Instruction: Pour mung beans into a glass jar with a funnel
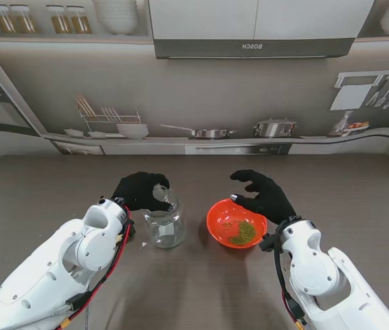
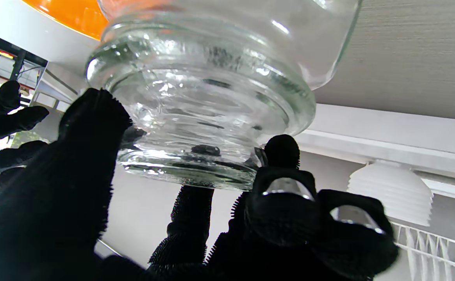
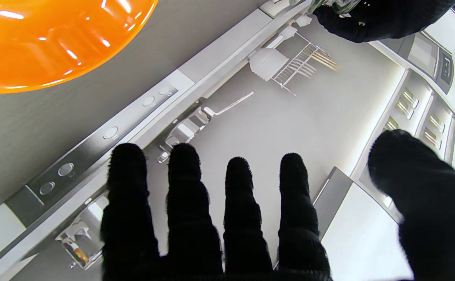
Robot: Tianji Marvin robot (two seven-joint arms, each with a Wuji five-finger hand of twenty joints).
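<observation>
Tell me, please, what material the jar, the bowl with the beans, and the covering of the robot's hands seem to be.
Jar: clear glass, see-through with bright glints. Bowl: probably glossy orange plastic, judging by its even colour and sharp highlights. Left hand and right hand: black gloves, seemingly knit fabric; the fingers show small nubs.

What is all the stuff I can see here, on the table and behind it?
Glass jar: one, clear, on the table left of the bowl.
Bowl: one, orange-red, right of the jar.
Mung beans: a small green heap in the bowl.
Table: one, grey-brown.
Backdrop: printed kitchen scene behind the table.
Left hand: black glove, fingers on the jar's neck.
Right hand: black glove, fingers spread, over the bowl's far rim.
</observation>
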